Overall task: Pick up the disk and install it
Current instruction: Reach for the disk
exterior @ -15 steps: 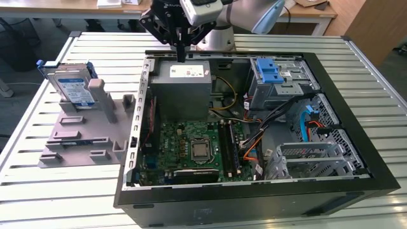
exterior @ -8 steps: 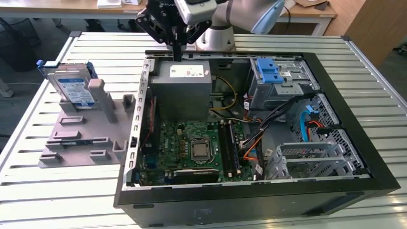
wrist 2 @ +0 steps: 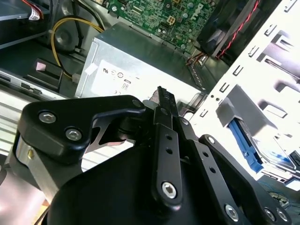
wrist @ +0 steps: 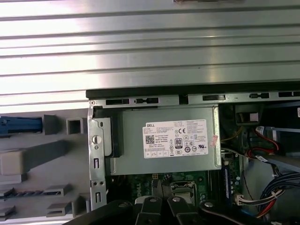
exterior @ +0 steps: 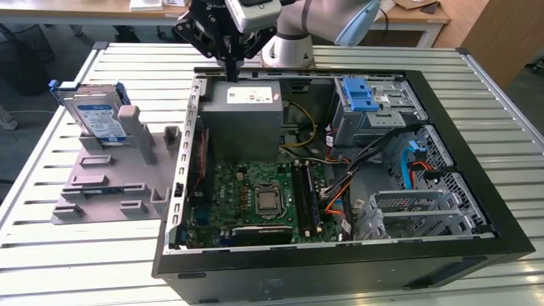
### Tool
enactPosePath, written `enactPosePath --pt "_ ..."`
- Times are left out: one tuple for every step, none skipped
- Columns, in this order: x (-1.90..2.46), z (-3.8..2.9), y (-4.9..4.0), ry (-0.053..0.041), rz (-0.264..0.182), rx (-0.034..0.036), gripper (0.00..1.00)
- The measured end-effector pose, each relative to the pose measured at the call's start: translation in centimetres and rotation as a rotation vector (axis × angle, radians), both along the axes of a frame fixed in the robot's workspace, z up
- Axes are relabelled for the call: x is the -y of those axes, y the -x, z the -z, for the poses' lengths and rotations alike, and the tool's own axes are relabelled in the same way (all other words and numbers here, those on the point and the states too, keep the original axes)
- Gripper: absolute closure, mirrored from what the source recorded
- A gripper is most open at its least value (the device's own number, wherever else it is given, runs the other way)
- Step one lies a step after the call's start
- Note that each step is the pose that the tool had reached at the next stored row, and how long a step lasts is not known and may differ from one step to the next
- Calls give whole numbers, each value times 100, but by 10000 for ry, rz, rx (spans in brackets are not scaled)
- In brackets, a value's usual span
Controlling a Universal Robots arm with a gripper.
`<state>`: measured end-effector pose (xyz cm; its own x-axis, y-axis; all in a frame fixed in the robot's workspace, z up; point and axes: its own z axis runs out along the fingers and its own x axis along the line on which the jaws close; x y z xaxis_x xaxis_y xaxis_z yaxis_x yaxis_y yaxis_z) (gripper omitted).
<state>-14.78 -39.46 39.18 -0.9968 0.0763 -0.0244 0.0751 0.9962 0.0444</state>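
On the exterior view's left, the disk [exterior: 98,118] stands upright on its edge in a slot of a grey holder [exterior: 111,185]. Its blue-and-white label faces out, and its blue frame shows along the top and side. That holder lies flat on the slatted metal desk [exterior: 42,248], just beside the open computer case [exterior: 340,264]. I am not touching the disk; it is well apart from me.

Further right, my fingers [exterior: 231,69] hang point-down above the grey power box [exterior: 246,121] with its white sticker, near the edge of the case. They are pressed together with nothing between them. The second wrist view agrees: my fingers [wrist 2: 164,101] meet over the same power box [wrist 2: 136,65], and the disk [wrist 2: 262,150] sits in its holder outside the case wall. In the first wrist view the power box [wrist: 164,140] lies below me.

Beside the power box, a green circuit board [exterior: 255,197] covers the floor of the case. Right of that stands a silver drive cage [exterior: 378,118] with a blue latch [exterior: 361,95] on top. Orange and blue cables [exterior: 415,167] run along the case's right side.
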Motion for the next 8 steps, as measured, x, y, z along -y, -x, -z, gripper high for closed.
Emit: enactPosePath --pt "0 1 8 -1 0 0 89" --pt "0 1 15 0 0 0 89" --pt "0 1 23 0 -1 -1 89" --pt "-1 2 28 0 0 0 89" --pt "-1 1 29 0 0 -1 89" --pt "0 1 30 0 -1 0 89" --pt "0 2 31 0 0 0 89" --pt "0 1 32 0 0 -1 89"
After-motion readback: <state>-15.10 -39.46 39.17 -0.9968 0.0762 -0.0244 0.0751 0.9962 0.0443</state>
